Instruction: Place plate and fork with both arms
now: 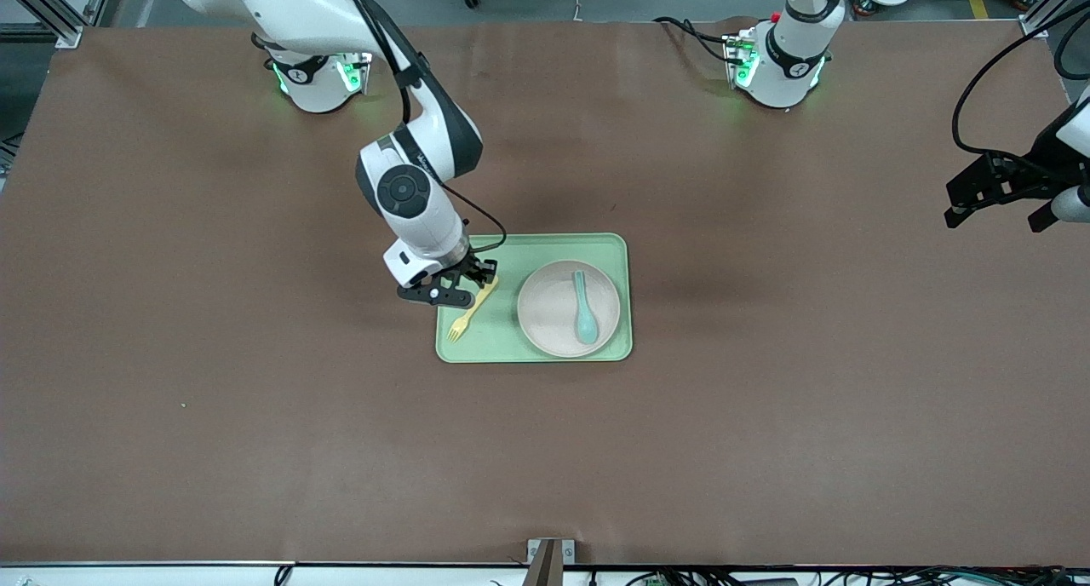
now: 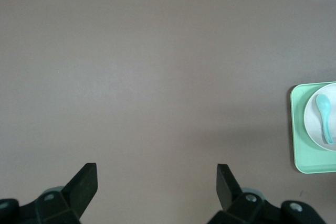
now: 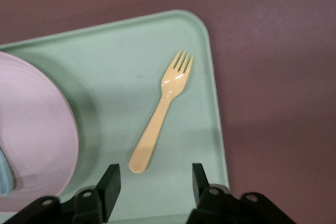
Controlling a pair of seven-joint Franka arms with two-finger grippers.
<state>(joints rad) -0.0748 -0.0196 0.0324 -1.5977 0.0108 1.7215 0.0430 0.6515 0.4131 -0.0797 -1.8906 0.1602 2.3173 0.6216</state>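
Right gripper (image 1: 464,281) hangs over the fork (image 1: 471,312) handle, fingers apart, empty; fork lies flat on the tray (image 1: 613,245) beside the plate (image 1: 553,313), which holds a spoon (image 1: 583,309). To grasp well: drop straight, straddle the handle end, close. Left gripper (image 2: 157,182) waits wide open and empty over bare table at its own end.

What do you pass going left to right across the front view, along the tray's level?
right claw → fork → plate → spoon → tray edge → bare table → left claw, open over the table's end.
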